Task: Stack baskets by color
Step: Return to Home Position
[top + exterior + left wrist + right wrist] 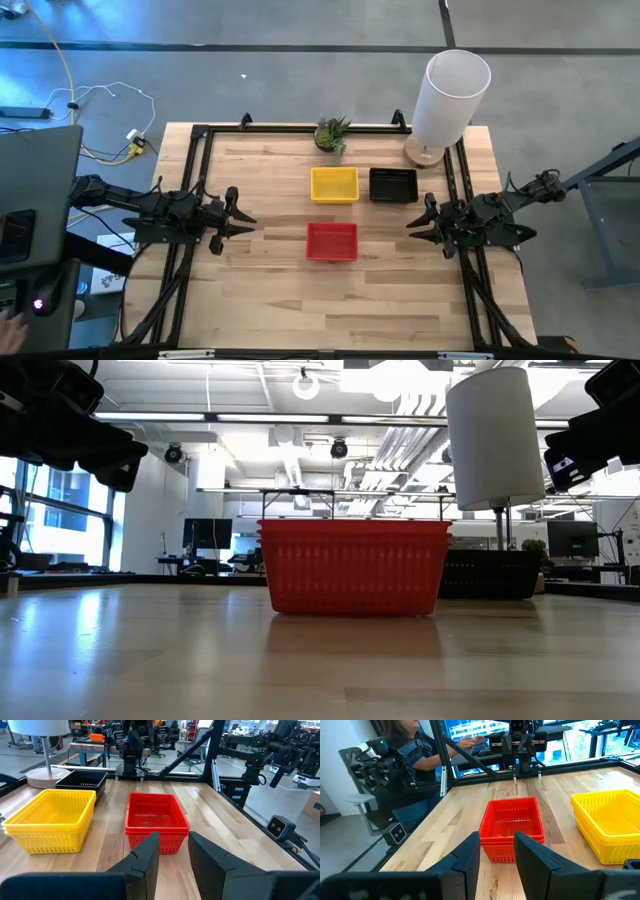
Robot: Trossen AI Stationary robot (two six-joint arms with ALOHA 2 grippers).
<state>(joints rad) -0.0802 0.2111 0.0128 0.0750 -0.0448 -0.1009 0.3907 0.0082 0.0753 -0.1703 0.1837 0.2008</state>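
Baskets sorted by colour: red stack (332, 241) mid-worktop, yellow stack (334, 184) and black baskets (393, 184) toward the plant (333, 131) edge. Left gripper (245, 218) and right gripper (415, 225) spread, empty, at opposite side edges. Judged step: homing; next needs only arm retraction.

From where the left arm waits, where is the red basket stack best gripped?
Probably the short wall's rim on the red stack, nearest the left gripper, from above: open top, thin wall, so one of the fingers goes inside, one outside. The right gripper waits opposite.
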